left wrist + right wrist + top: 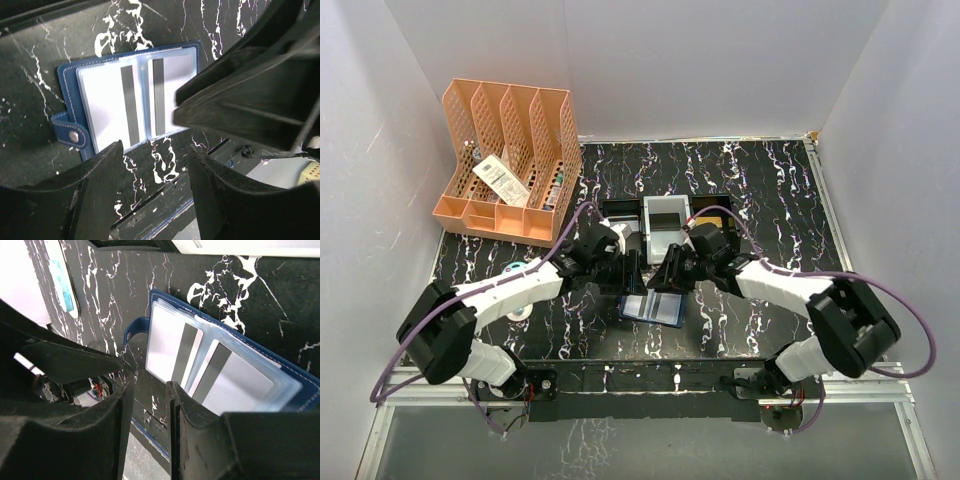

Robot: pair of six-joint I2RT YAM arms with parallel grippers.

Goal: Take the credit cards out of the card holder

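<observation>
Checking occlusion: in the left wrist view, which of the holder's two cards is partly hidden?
The card farther from the snap tab; the right gripper overlaps its outer edge, unlike the tab-side card.

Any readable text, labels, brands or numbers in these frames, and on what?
None can be read.
The packet in the orange file rack: print too small to read.
The credit cards in the card holder: dark stripes only, no text showing.

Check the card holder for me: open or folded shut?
Open: the card holder lies flat, both inner faces showing side by side in the wrist views, cards tucked inside, snap tab unfastened.
</observation>
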